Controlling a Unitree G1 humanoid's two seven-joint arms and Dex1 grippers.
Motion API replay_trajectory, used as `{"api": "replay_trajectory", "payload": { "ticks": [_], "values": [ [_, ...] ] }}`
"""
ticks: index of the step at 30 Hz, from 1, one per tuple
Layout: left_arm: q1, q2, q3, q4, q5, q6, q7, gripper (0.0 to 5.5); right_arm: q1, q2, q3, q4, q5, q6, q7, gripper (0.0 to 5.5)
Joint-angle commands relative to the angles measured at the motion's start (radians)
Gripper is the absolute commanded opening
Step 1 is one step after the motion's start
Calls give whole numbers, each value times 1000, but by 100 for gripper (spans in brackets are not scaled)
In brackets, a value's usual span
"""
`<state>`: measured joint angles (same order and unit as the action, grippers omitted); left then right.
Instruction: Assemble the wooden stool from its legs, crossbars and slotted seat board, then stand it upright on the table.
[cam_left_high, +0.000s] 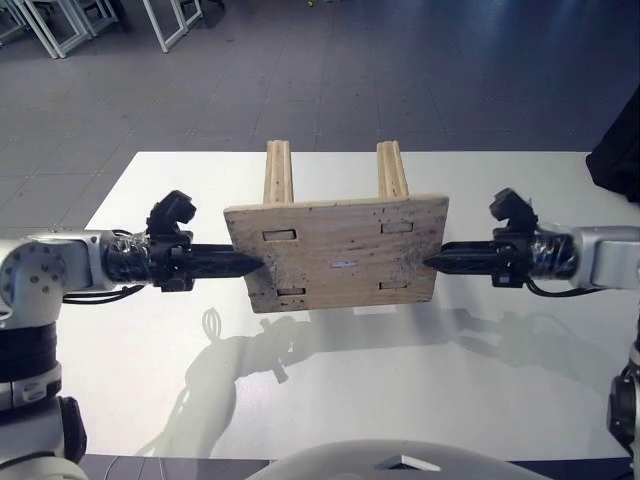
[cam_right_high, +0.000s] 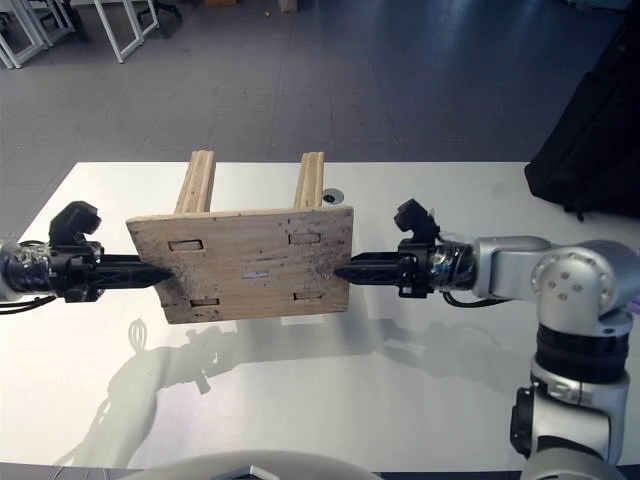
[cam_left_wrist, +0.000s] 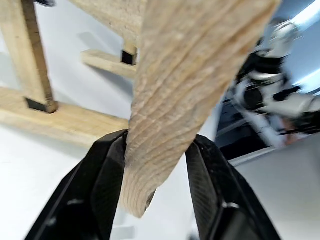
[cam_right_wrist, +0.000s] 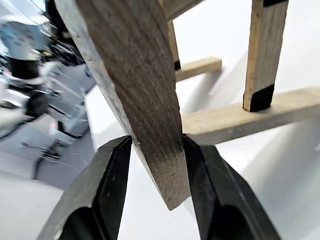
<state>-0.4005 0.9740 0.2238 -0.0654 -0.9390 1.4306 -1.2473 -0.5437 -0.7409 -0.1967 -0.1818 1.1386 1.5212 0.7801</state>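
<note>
The stool is in one piece: a pale slotted seat board (cam_left_high: 337, 252) with legs (cam_left_high: 277, 172) and crossbars (cam_right_wrist: 250, 117) behind it. It is tipped over, its seat turned toward me, above the white table (cam_left_high: 150, 180). My left gripper (cam_left_high: 250, 264) is shut on the seat's left edge (cam_left_wrist: 165, 100), one dark finger (cam_left_wrist: 105, 175) on each face. My right gripper (cam_left_high: 432, 262) is shut on the seat's right edge (cam_right_wrist: 145, 95), pinching it the same way. Both arms come in level from the sides.
A round fitting (cam_right_high: 333, 197) lies in the table top beyond the stool. White furniture frames (cam_left_high: 60, 25) stand on the grey floor far behind. A black bag (cam_right_high: 600, 140) sits off the table's right side. Bare table lies in front of the stool.
</note>
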Motion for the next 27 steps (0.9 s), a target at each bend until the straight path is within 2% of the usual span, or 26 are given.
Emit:
{"api": "replay_trajectory", "payload": {
  "ticks": [1,4,10,15,19,22,27],
  "values": [
    [-245,37,-241,213,-425,184,-145,180,-331,-86,253,252,663,93,123,161],
    [-322,54,-320,295,-484,184,-128,180,-401,-135,379,371,807,89,65,161],
    [-431,48,-487,489,-554,184,-64,180,-510,-172,557,492,833,93,143,161],
    [-508,1,-548,656,-583,184,54,253,-508,-75,621,831,811,88,-60,161],
    [-493,-45,-576,719,-619,184,143,332,-438,25,550,1090,692,91,-181,161],
    [-488,-89,-559,775,-604,184,204,387,-413,71,468,1156,637,92,-240,161],
    [-488,-68,-488,869,-566,184,217,473,-389,66,365,1165,600,93,-284,263]
  ]
}}
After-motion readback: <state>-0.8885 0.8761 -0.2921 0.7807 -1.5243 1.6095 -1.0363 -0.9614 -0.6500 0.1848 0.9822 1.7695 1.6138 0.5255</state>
